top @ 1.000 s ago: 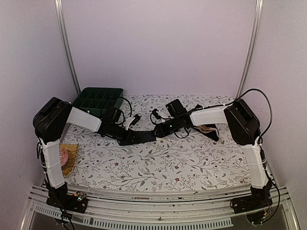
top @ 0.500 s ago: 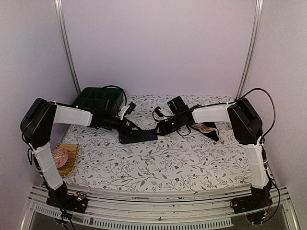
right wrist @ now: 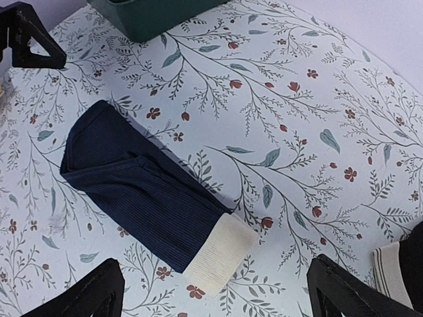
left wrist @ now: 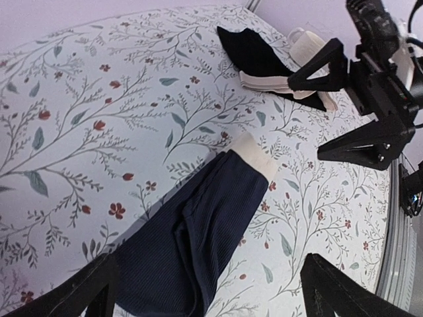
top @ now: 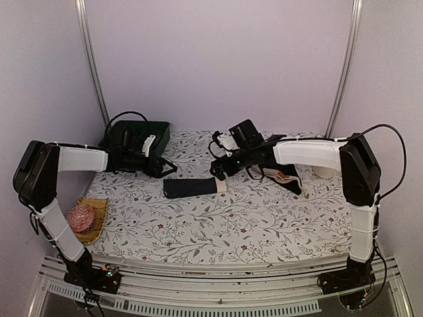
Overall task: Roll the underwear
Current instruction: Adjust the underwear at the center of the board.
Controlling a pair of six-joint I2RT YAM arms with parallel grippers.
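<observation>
Underwear [top: 192,187], a navy folded strip with a cream band, lies loose on the table [top: 264,224] between left gripper [top: 165,166] and right gripper [top: 220,170], both jaws spread wide and clear of it, probably so nothing drags the fold.

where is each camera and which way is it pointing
Top external: above and behind the bases, looking down on the table; both arms show, left gripper and right gripper open.
Left wrist: on the left arm, facing right over the blue underwear toward the right gripper; left fingers in the bottom corners.
Right wrist: on the right arm, facing left toward the tray; right fingers in the bottom corners.
Shared: both wrist views see the blue underwear from opposite sides.
</observation>
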